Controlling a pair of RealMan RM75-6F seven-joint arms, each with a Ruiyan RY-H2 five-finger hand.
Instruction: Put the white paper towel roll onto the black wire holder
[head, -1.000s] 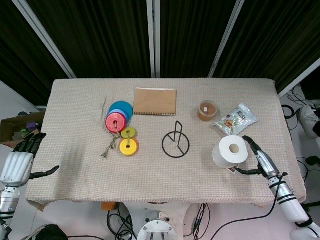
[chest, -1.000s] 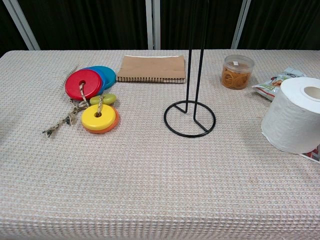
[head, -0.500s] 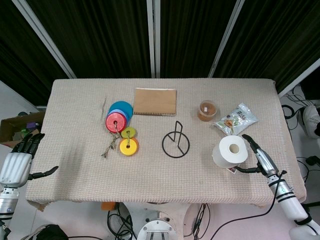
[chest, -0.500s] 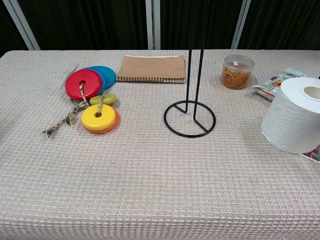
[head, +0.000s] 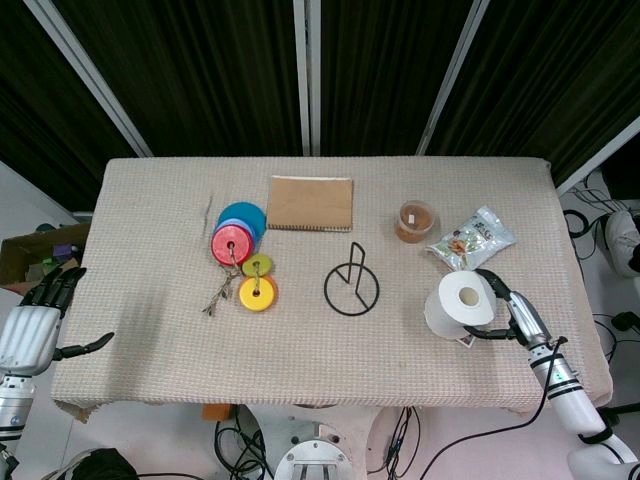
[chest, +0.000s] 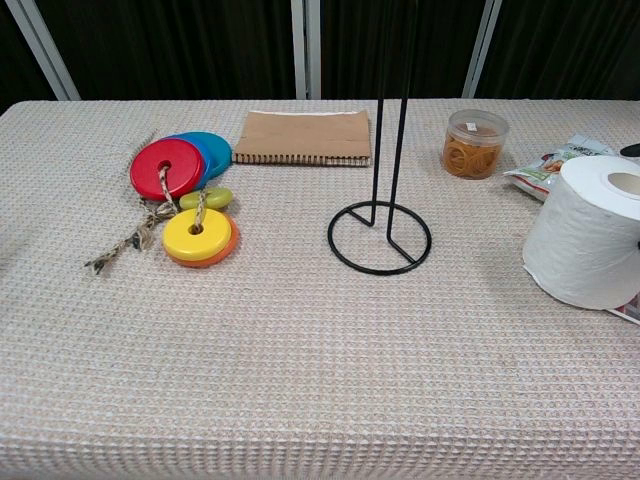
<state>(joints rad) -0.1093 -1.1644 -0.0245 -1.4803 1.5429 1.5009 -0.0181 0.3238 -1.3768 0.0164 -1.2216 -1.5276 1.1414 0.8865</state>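
At lower right of the head view, on the beige cloth table (head: 330, 350): one white paper towel roll (head: 459, 303), standing on end, long axis vertical, core hole facing up. In the chest view the roll (chest: 587, 243) sits at the right edge of the frame, upright, its base over the corner of a flat packet.

Right hand (head: 517, 317): at the roll's right side, fingers curved around it from behind and below; fingertips appear to touch the paper, though whether it is truly grasping the roll cannot be told.

Left hand (head: 35, 325): at the lower left edge of the head view, off the table's left end, fingers spread, nothing in it.

Black wire holder (head: 352, 285): centre of the table, left of the roll and apart from it; ring base flat, post upright (chest: 381, 203).

Other items: brown notebook (head: 311, 203), upper centre; stack of coloured discs on twine (head: 243, 258), centre left; clear jar (head: 414, 221) and snack bag (head: 470, 238), above the roll.
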